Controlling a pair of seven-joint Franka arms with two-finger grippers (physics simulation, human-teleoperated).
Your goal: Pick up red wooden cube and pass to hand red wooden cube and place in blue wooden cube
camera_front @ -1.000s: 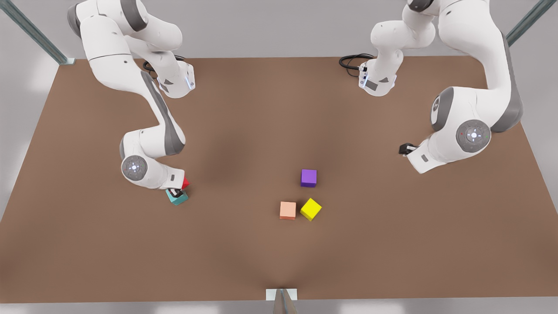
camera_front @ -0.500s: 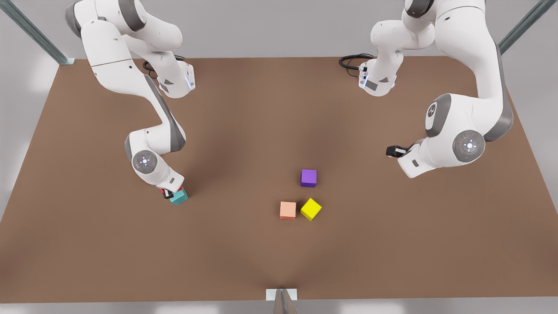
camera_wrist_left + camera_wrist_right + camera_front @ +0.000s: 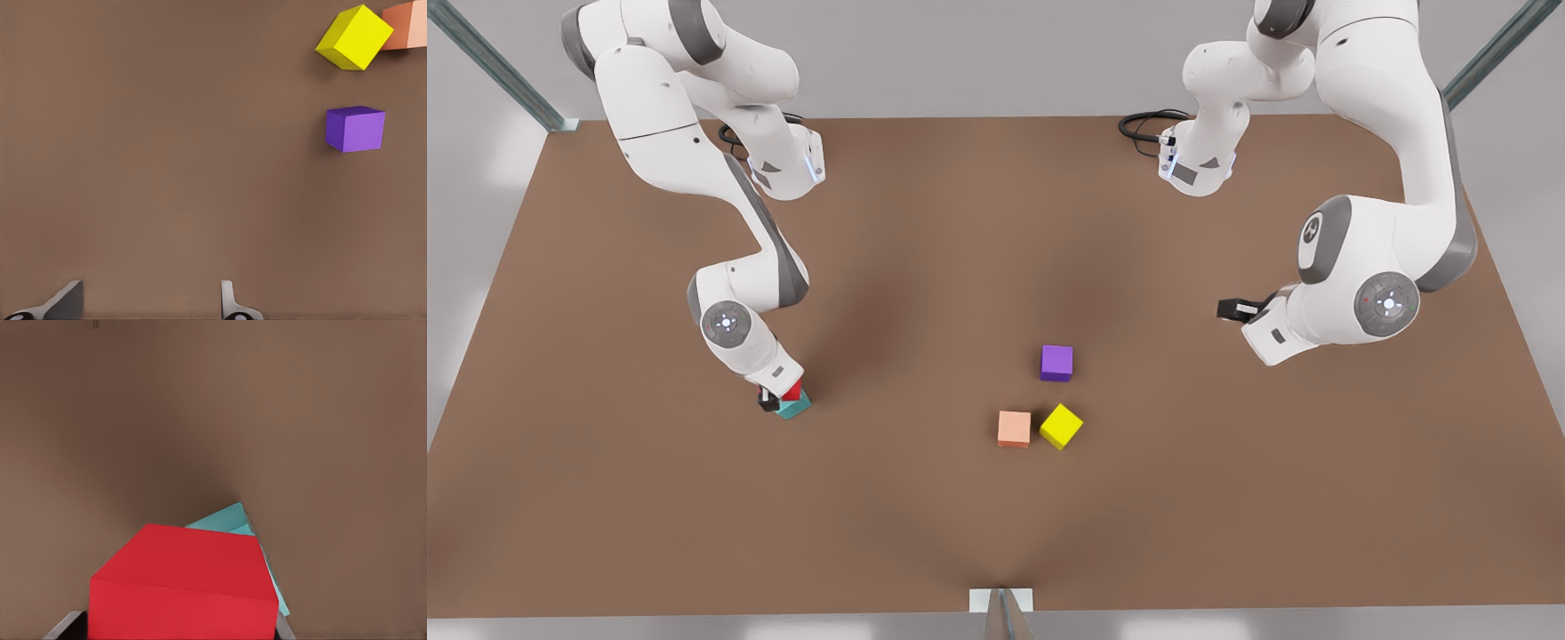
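Salmon-orange cube: nearest you in the front view, the small plain salmon-orange cube (image 3: 1014, 428) sits flat on the table; you also catch its edge in the left wrist view (image 3: 408, 25).
Yellow cube: the bright yellow cube (image 3: 1061, 426) lies just beside the salmon-orange one, turned at an angle; see it too from the left wrist (image 3: 354, 38).
Blue wooden cube: your small teal, plain-faced blue wooden cube (image 3: 793, 406) rests on the table at the front view's left, well apart from the other three cubes; part of it shows behind the red one (image 3: 230, 520).
Red wooden cube: the small bright red wooden cube (image 3: 791, 389) sits on or just above the teal one, tilted against it; you cannot tell whether it touches (image 3: 183, 583).
Right gripper: your right gripper (image 3: 775, 397) is clamped on the red cube, a finger showing at either side of it.
Purple cube: the small purple cube (image 3: 1056, 363) stands a little beyond the yellow one (image 3: 355, 129).
Left gripper: your left gripper (image 3: 1234, 308) hovers at the front view's right, fingers spread wide and holding nothing (image 3: 150, 301); this arm waits.
Table: the flat brown tabletop (image 3: 925, 267) carries everything.
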